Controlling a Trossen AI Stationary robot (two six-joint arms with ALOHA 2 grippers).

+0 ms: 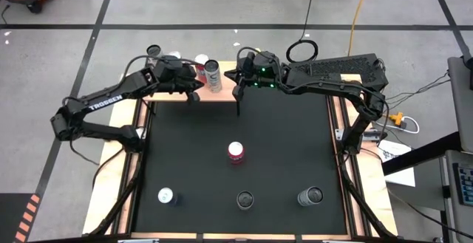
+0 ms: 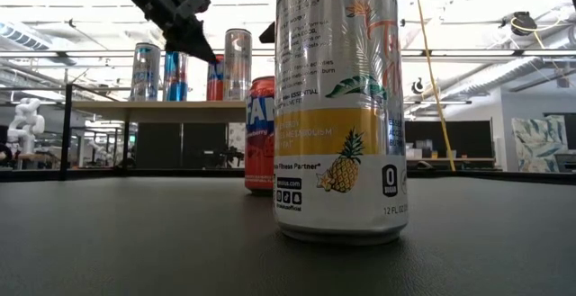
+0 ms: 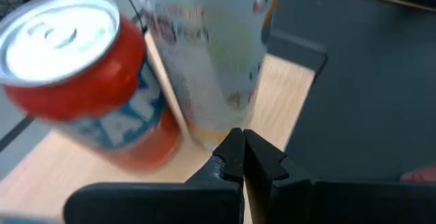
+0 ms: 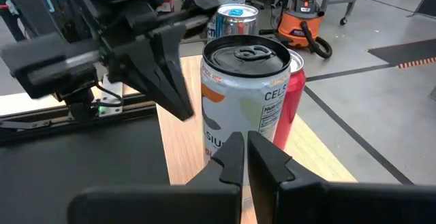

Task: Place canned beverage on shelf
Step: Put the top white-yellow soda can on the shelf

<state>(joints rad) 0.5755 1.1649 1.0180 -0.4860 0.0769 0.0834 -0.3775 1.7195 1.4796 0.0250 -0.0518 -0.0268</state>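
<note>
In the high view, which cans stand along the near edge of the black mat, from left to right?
White-topped can → dark-topped can → grey can. The red can stands farther in, near the middle of the mat, so it is not in this row.

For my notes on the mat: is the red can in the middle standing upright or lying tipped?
Upright. The high view shows the red can's round top facing up on the black mat; the low view shows it standing vertically behind the pineapple can.

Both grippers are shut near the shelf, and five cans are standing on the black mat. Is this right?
Not quite: the high view shows four cans on the black mat, not five. Both the left gripper and right gripper are shut near the shelf.
</note>
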